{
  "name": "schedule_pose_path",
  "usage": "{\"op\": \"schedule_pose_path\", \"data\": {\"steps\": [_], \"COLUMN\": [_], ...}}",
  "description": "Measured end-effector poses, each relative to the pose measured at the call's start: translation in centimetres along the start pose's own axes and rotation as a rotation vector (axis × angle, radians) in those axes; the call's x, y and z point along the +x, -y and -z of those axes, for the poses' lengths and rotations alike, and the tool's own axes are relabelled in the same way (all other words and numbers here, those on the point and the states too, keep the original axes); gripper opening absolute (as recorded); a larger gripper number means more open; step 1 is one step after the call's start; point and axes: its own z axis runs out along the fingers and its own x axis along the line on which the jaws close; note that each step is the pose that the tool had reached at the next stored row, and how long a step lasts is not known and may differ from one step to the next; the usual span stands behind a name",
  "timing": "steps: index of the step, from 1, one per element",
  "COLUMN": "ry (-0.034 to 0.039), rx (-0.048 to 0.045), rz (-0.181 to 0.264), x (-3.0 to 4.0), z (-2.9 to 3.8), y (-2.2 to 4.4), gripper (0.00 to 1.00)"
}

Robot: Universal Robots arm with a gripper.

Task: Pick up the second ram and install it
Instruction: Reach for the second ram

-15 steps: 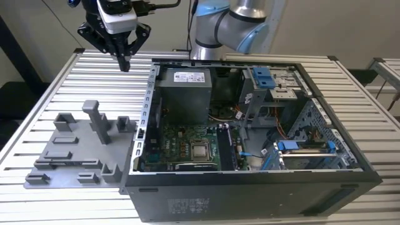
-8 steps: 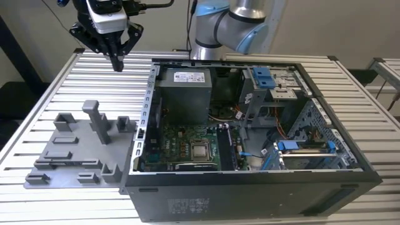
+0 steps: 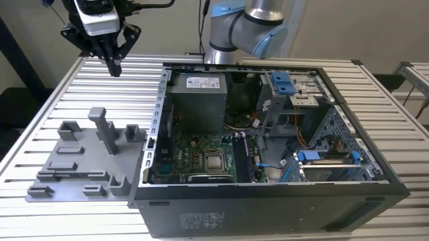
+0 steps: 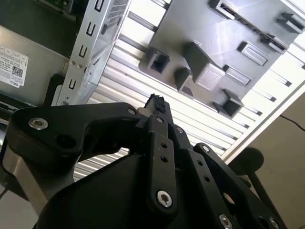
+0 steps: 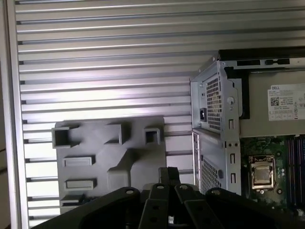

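My gripper [image 4: 156, 101], fingers pinched together on nothing, hangs over the slatted table [image 3: 47, 100] near the grey tray [image 3: 74, 193], and since I cannot tell where the memory stick lies, I risk jabbing a post [image 3: 100, 125].

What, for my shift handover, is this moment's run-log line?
gripper: shut, nothing visibly held | above slatted metal table | nearest: grey plastic tray | black computer case: open

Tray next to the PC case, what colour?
Tray is plain grey; exterior view shows it best.
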Motion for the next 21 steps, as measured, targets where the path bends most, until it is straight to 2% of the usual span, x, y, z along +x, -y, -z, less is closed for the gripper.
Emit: {"op": "schedule_pose_path", "data": {"steps": [11, 21], "ry": [-0.0007, -0.0015], "rx": [0.0001, 0.0001], "rz": [0.000, 0.001], "x": [3.56, 6.11], "z": [0.07, 0.10], "y": [0.25, 0.43], "gripper": [0.11, 0.11]}}
